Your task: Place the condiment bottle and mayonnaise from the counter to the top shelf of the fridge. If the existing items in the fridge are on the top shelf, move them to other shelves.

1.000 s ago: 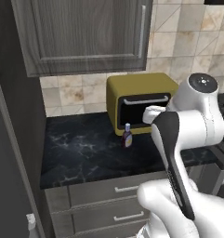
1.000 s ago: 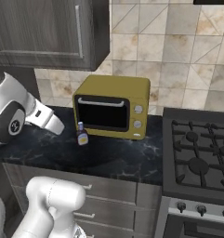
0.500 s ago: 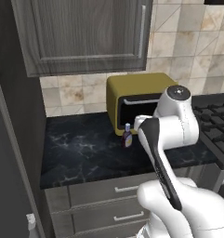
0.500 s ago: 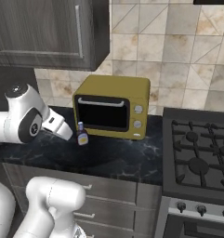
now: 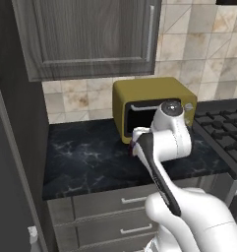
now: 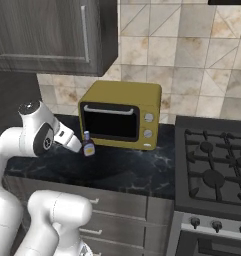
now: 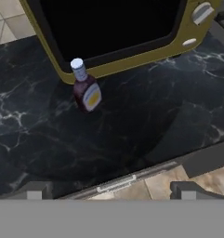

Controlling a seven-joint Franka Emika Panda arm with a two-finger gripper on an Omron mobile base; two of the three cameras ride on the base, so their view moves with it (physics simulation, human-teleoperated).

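Observation:
The condiment bottle point(image 7: 85, 88), slim, dark maroon with a pale label and a bluish cap, stands upright on the black marble counter point(image 7: 48, 135) at the toaster oven's front left corner. In the right base view the bottle point(image 6: 88, 145) is just right of my gripper point(image 6: 77, 146). My gripper point(image 7: 111, 194) is open, with its tips far apart, nothing between them, and the bottle ahead of them. From the left base camera my arm covers the bottle. The fridge point(image 5: 12, 147) is the tall dark grey face at the left; its shelves and items are out of view. The mayonnaise is out of view.
A mustard-yellow toaster oven point(image 6: 119, 116) with a dark glass door sits on the counter against the tiled wall. A gas stove point(image 6: 212, 165) lies to its right. Dark wall cabinets point(image 5: 90, 37) hang above. Grey drawer fronts point(image 5: 105, 209) run below the counter.
My arm has swung left and folded down, bringing the hand lower and close beside the bottle. The bottle has stayed in place.

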